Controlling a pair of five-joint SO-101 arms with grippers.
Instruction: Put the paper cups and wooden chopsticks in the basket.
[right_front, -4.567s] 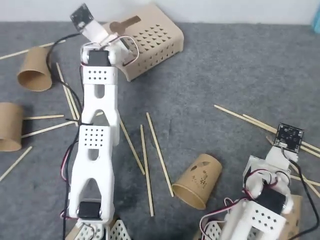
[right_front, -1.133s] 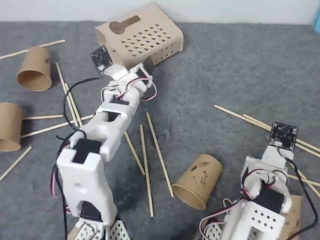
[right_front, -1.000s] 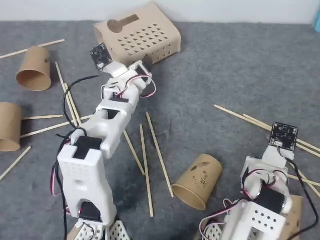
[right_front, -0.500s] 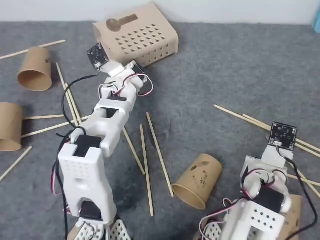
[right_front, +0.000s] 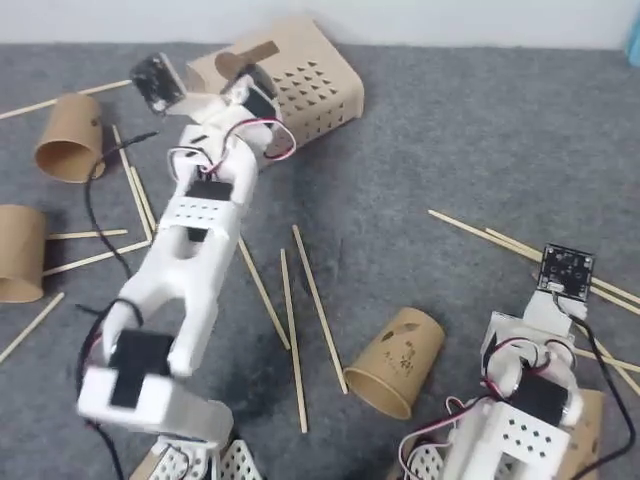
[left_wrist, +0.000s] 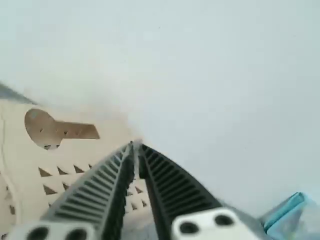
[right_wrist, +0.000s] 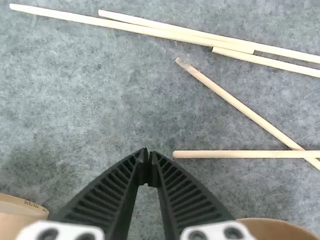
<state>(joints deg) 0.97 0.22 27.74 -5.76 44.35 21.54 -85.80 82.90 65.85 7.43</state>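
Beige basket (right_front: 310, 85) beside closed left pincer (left_wrist: 135, 146), right pincer (right_wrist: 147, 151) closed above grey carpet (right_wrist: 75, 75), chopsticks (right_wrist: 240, 154) near

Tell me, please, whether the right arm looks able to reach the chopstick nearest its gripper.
Probably yes: the chopstick lies on the carpet just beside the shut right gripper, with nothing between them; it would need to open first.

No text, number or sign can be read anywhere. The cup (right_front: 395, 360) lying on its side in the high view has a small dark print on its wall, but the marks are too small to make out. In the right wrist view, a cup rim (right_wrist: 20, 212) has a tiny line of dark print, also not readable.
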